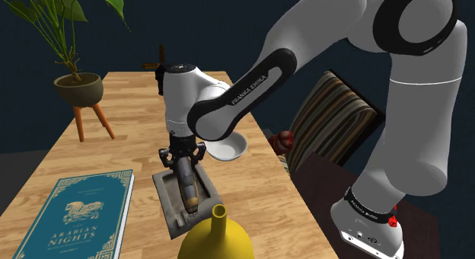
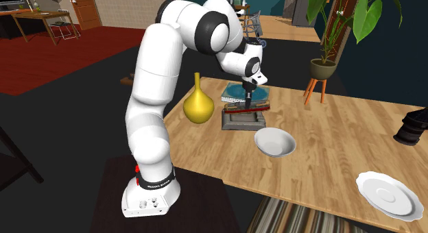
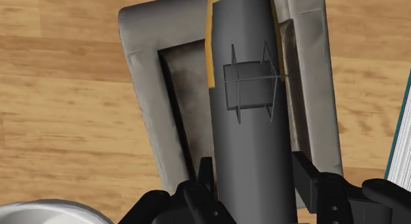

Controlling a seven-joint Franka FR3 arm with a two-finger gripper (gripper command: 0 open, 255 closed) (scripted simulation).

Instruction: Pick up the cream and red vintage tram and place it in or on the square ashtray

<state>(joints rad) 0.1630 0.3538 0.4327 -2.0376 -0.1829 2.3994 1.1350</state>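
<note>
The table (image 3: pixel 66 91) is grained wood, the ashtray (image 3: pixel 141 58) matt and smudged, the tram (image 3: pixel 247 157) smooth on top.

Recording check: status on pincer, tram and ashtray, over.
Pincer shut on tram, gripping its sides. Tram over the grey square ashtray, contact unclear. Yellow vase and white bowl close by, neither in the way.

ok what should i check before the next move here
1. Tram lined up with the square ashtray: ok, it lies along the hollow.
2. Tram's underside seated in the ashtray: cannot tell.
3. Gripper hold: ok, fingers sit against both sides of the tram.
4. White bowl apart from the ashtray: ok.
5. Yellow vase apart from the ashtray: ok.
</note>
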